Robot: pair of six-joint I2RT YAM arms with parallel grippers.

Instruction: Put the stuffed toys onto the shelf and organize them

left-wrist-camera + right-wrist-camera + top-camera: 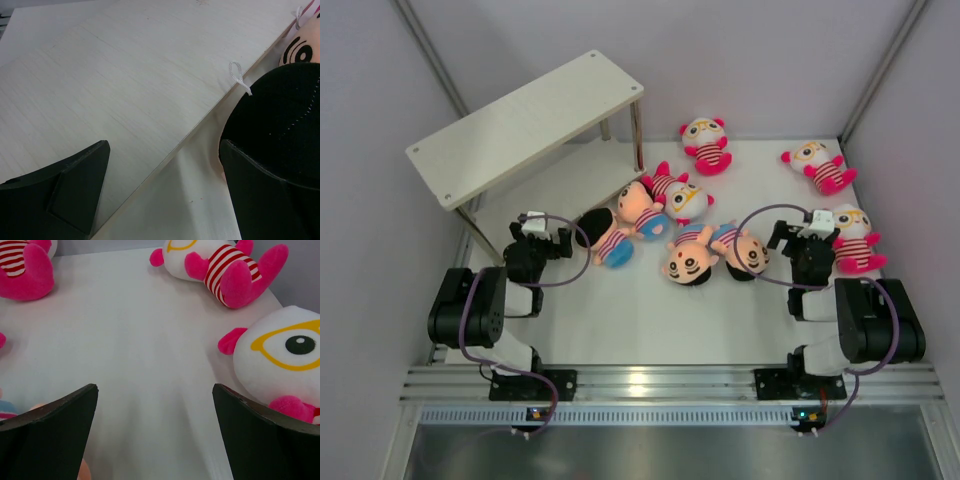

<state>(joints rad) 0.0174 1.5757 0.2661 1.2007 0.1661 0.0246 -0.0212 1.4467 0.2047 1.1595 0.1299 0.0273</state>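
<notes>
The white worktop (620, 310) is boxed in by pale grey walls (360, 150). The shelf (520, 125) stands at the back left, set at an angle, with its lower board (110, 85) showing under the top one. All eight stuffed toys (688, 258) lie on the worktop to the right of it. Four black-haired dolls (610, 240) are bunched in the middle with one white-headed toy (685, 200) against them. Three more white-headed ones are spread towards the back and right.

The left tool (162, 147) hangs with its fingers wide apart and nothing between them, facing the near edge of the lower board. A black-haired head (280, 110) sits just beside its right finger.

The right tool (155, 387) is also spread wide and holds nothing, low over bare worktop. A toy with yellow glasses (285, 350) lies just beside its right finger.
</notes>
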